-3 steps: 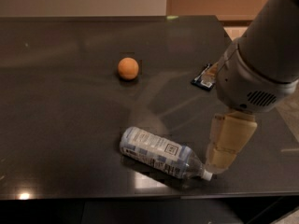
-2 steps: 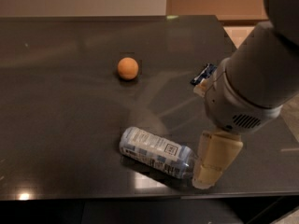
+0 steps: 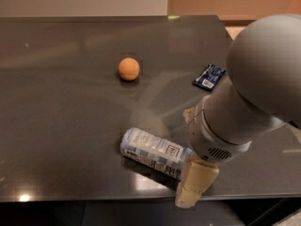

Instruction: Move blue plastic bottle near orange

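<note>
Dark grey tabletop (image 3: 61,126) is filling almost the whole view, with a pale wall and an orange-tan panel running along its far edge at 12 o'clock. A bulky grey robot arm (image 3: 254,93) is reaching in from 3 o'clock and is covering the table's near right part.

Lying on its side near the front edge, at about 6 o'clock from the table's middle, the blue plastic bottle (image 3: 150,149) is pointing its base toward 10 o'clock. Its other end is disappearing under the arm at 4 o'clock.

At the arm's tip, the cream-coloured gripper (image 3: 194,189) is hanging down over that hidden end of the bottle, right at the table's front edge. It is released, not clenched or grasping the bottle.

The orange (image 3: 129,69) is sitting well apart from the bottle, at about 11 o'clock from it. A small dark blue packet (image 3: 209,76) is lying flat at 3 o'clock from the orange, just beside the arm.
</note>
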